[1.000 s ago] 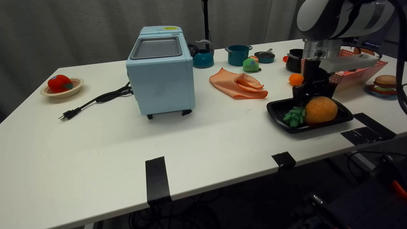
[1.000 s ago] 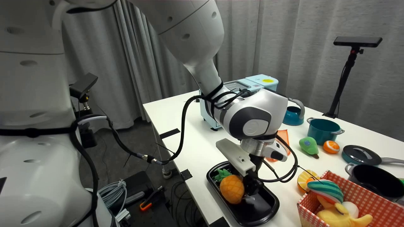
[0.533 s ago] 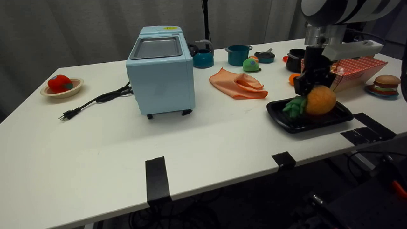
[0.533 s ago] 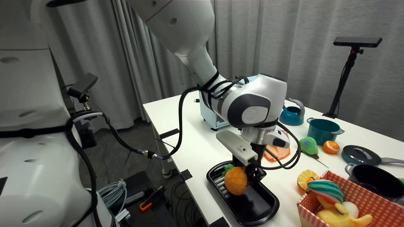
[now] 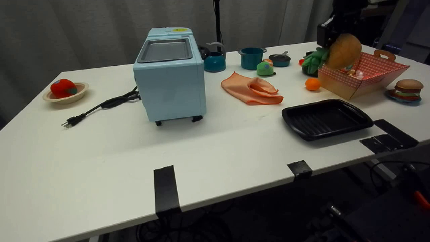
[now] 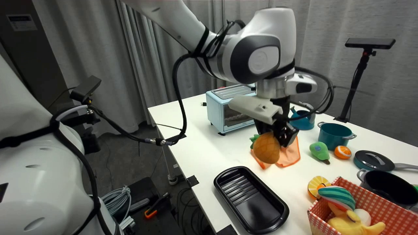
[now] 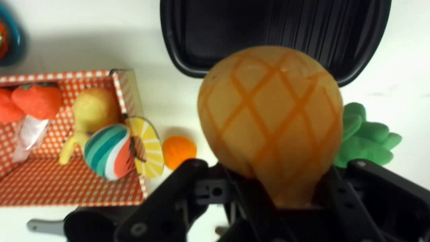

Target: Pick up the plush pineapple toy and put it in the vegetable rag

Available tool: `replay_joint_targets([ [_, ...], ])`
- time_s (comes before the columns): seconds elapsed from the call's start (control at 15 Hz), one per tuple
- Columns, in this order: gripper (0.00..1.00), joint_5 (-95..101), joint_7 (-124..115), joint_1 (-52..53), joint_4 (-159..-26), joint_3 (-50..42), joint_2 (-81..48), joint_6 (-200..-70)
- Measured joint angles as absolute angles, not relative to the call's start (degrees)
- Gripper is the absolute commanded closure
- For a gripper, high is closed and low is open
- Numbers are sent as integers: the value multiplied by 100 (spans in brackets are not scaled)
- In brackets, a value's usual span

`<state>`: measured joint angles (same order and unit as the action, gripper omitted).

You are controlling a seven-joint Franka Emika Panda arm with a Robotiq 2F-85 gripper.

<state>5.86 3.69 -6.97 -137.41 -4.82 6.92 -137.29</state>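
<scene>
1. Wrist view: pincer [image 7: 277,183] found clamped on the rounded orange-yellow plush pineapple toy [image 7: 268,114], its green leafy tuft [image 7: 366,137] jutting sideways. The red-and-white checked, open-topped, cardboard-looking basket [image 7: 74,191] lies apart from it. Recommended: firm, steady hold; no descent until the toy is over the opening.

2. In an exterior view: toy aloft over the white surface [image 6: 202,153], nearer the surface's visible corner than the basket is. Step judged: carrying. Recommended: travel away from that corner, clearing the teal-and-coral striped plush piece [image 6: 338,197] at the basket's rim.

3. In an exterior view: toy appears to overlap the basket by line of sight only; the basket stands farther from the surface's taped edge than the black ribbed rectangular tray [image 5: 331,117]. Recommended: bring tuft and body inside the walls, then release low.
</scene>
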Motion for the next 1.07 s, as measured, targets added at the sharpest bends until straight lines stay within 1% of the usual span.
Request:
replay_joint_targets([
  [0.2, 96, 850, 352, -770, -13503, -584, 1088, -13871],
  [0.47, 96, 1184, 311, -1003, -13045, -772, 1195, -14275],
  [1.07, 96, 1245, 106, -1467, -11790, -1333, 525, -14669],
])
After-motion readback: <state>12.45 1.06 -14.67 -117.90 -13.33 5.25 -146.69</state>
